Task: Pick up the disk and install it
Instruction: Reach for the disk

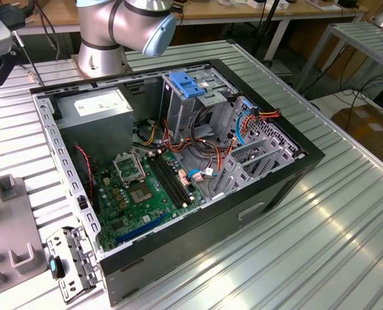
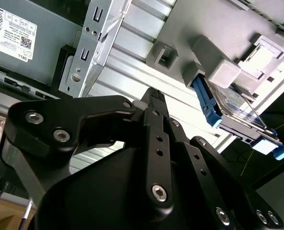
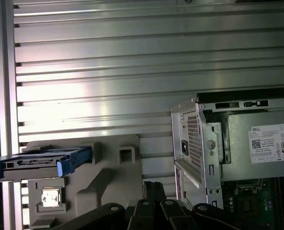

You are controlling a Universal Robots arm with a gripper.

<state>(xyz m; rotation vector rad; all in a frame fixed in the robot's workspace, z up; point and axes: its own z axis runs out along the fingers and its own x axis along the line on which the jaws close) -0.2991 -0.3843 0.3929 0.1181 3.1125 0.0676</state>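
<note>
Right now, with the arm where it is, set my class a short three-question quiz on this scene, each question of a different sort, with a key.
1. True or false: the gripper is holding the disk.
2. Where is the disk? A) standing in the grey holder on the table; B) inside the computer case; C) on top of the power-supply box.
3. What colour are the disk's side rails?

Key: 1 false, the gripper is shut on nothing and is apart from the disk; 2 A; 3 blue.
</note>
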